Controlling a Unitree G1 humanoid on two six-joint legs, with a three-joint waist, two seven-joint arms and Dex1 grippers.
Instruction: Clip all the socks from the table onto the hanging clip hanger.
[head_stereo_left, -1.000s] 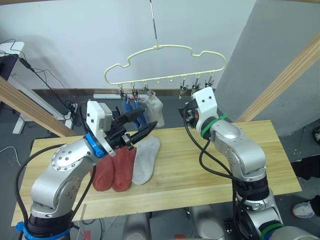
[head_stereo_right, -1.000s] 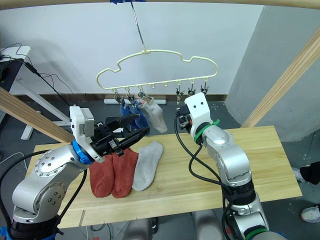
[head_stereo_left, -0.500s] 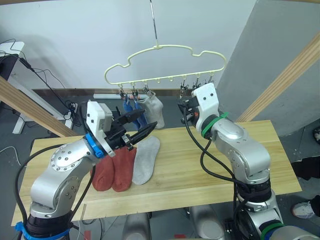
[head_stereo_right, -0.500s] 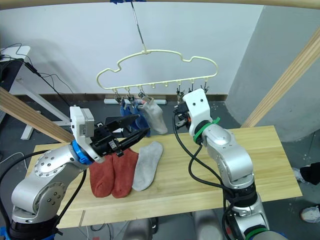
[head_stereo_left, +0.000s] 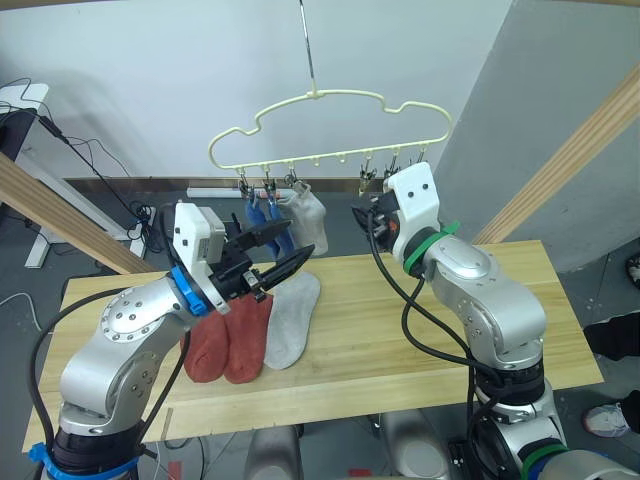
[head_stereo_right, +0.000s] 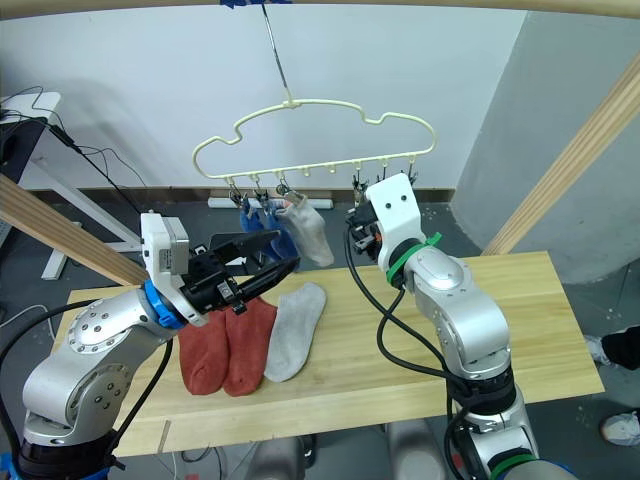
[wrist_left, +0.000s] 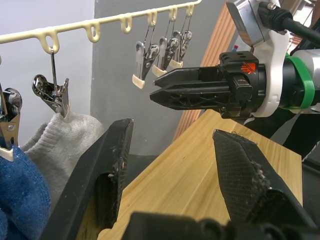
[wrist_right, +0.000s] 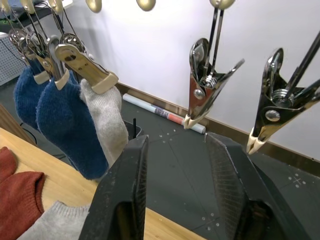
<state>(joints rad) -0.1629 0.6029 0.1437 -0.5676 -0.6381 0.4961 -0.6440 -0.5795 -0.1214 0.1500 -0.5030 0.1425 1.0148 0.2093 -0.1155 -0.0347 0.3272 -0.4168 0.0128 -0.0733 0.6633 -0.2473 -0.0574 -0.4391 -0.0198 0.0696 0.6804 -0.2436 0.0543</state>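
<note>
The pale-yellow clip hanger (head_stereo_left: 320, 95) hangs over the table's (head_stereo_left: 420, 340) far edge. Two blue socks (head_stereo_left: 262, 212) and a light grey sock (head_stereo_left: 308, 210) hang from its left clips. Two rust-red socks (head_stereo_left: 225, 340) and a light grey sock (head_stereo_left: 288, 318) lie side by side on the table. My left gripper (head_stereo_left: 295, 240) hovers open above those lying socks, holding nothing. My right gripper (wrist_left: 152, 90) is raised just under the empty right-hand clips (wrist_right: 202, 85), its fingers (wrist_right: 125, 200) a narrow gap apart and empty.
Slanted wooden beams stand at the left (head_stereo_left: 60, 215) and right (head_stereo_left: 570, 150) of the table. Cables and a white stand (head_stereo_left: 30, 100) sit on the floor at the back left. A grey wall panel (head_stereo_left: 520, 120) rises behind my right arm.
My right gripper has risen slightly toward the empty clips. The left arm and the socks have not moved.
</note>
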